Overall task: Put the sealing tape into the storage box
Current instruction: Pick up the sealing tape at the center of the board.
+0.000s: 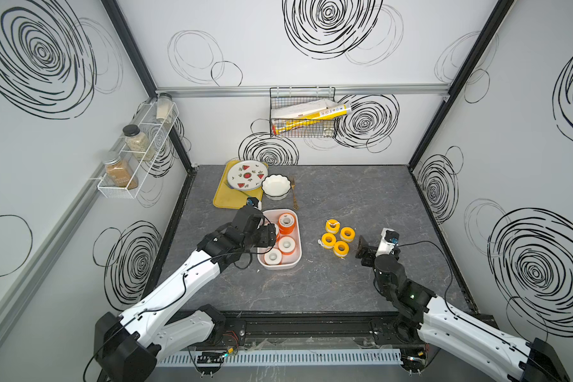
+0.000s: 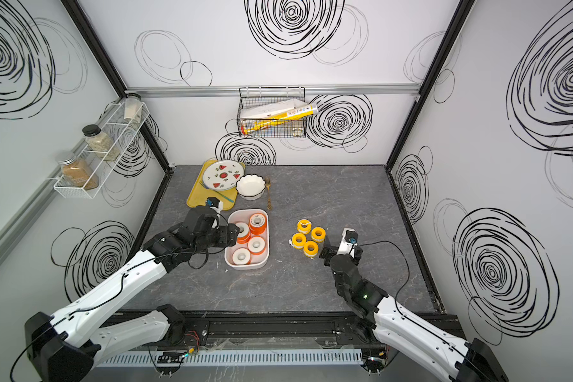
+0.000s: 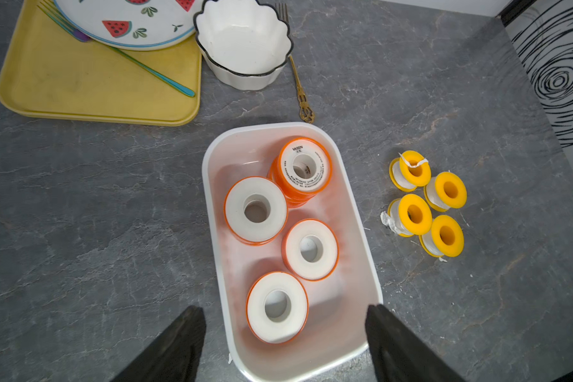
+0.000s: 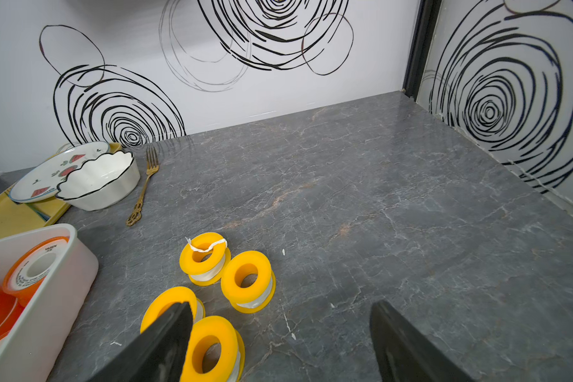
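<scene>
The white storage box (image 1: pixel 299 244) (image 2: pixel 266 244) (image 3: pixel 358 228) stands left of centre. Several orange-flanged spools of sealing tape (image 3: pixel 255 211) lie inside it, one of them (image 3: pixel 305 165) on top of a stack. Several yellow-flanged spools (image 1: pixel 341 248) (image 2: pixel 310 247) (image 3: pixel 447 236) (image 4: pixel 247 274) sit in a cluster on the table to the right of the box. My left gripper (image 1: pixel 272 234) (image 3: pixel 284 309) hangs open over the box's left side, holding nothing. My right gripper (image 1: pixel 361 246) (image 4: pixel 280 306) is open and empty, just right of the yellow cluster. One of its fingers (image 4: pixel 166 340) partly hides a spool.
Behind the box are a yellow tray (image 1: pixel 225 198) with a watermelon plate (image 1: pixel 247 175), a fluted white bowl (image 1: pixel 276 187) and a gold fork (image 1: pixel 294 195). A wire basket (image 1: pixel 303 114) hangs on the back wall. A spice rack (image 1: pixel 136 148) hangs on the left wall.
</scene>
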Controlling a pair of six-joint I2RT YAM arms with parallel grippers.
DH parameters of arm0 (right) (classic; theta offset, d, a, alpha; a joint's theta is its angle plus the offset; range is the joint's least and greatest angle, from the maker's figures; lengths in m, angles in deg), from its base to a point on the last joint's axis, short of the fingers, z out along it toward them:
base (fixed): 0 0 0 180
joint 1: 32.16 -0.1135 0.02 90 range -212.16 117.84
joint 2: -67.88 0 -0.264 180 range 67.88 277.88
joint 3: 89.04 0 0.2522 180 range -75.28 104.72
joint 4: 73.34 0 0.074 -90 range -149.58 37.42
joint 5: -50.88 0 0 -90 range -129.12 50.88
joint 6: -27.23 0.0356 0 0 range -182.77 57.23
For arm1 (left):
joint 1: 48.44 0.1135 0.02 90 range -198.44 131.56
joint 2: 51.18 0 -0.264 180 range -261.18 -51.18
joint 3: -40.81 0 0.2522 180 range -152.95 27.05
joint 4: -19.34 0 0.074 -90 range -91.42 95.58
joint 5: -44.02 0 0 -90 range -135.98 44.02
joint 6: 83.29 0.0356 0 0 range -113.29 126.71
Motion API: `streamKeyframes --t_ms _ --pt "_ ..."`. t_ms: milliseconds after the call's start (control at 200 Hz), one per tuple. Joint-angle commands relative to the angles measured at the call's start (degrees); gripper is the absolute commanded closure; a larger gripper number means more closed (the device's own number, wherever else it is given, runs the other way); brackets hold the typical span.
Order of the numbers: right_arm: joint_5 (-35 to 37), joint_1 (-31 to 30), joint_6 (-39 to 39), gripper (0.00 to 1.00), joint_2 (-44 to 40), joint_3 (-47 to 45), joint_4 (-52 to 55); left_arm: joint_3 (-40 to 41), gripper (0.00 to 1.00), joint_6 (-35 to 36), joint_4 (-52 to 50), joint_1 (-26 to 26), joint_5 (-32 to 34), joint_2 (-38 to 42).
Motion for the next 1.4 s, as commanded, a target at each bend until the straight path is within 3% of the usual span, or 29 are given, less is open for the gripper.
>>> streamKeyframes --t_ms 0,280,631,1201,1392 --pt "1.7 0.2 1.2 0.11 0.7 0.5 0.7 -3.8 0.18 -1.5 3.1 -2.8 0.0 -3.6" --pt "1.9 0.1 1.6 0.11 0.5 0.4 0.9 -13.7 0.19 -2.4 4.1 -10.9 3.7 -19.5" --pt "2.2 0.2 1.9 0.12 0.1 0.2 1.2 -26.3 0.19 -0.6 4.2 -15.2 2.7 -37.5" --pt "2.1 0.2 1.9 0.12 0.5 0.3 1.0 -52.0 0.1 0.5 -0.9 -15.1 -0.2 -62.6" --pt "2.0 0.2 1.8 0.12 0.7 0.4 1.0 -56.8 0.07 0.6 -1.9 -14.0 -1.6 -67.6"
